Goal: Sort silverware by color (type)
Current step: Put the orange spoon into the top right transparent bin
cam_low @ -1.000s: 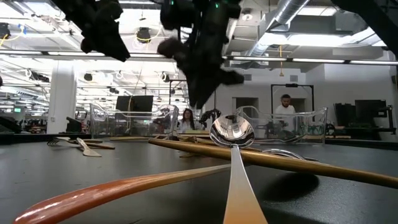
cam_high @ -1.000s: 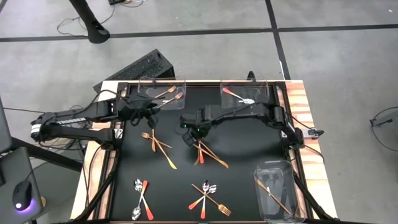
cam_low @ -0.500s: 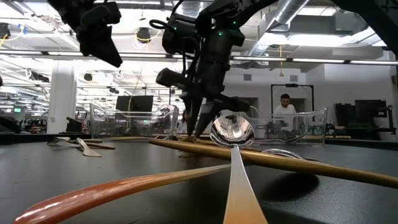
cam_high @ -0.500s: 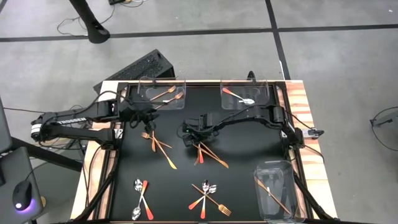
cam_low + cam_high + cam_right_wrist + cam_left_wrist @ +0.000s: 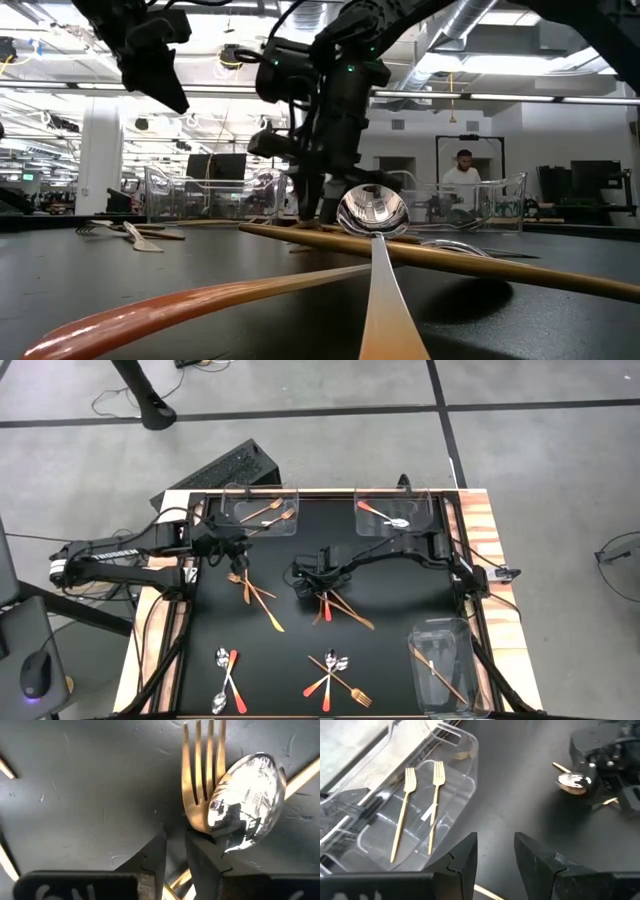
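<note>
Near the middle of the black surface, the right gripper is lowered onto a crossed pile of silverware. Its wrist view shows the fingers standing with only a narrow gap between them, at the neck of a gold fork whose tines lie partly under a silver spoon bowl; whether they actually hold anything I cannot tell. The left gripper hovers just in front of the clear bin holding two gold forks, fingers spread with nothing between them. Another bin at the far edge holds a red-handled spoon, and a third bin at the near right corner holds a slim gold stick. More forks, spoons and sticks lie in loose groups across the surface's near half
</note>
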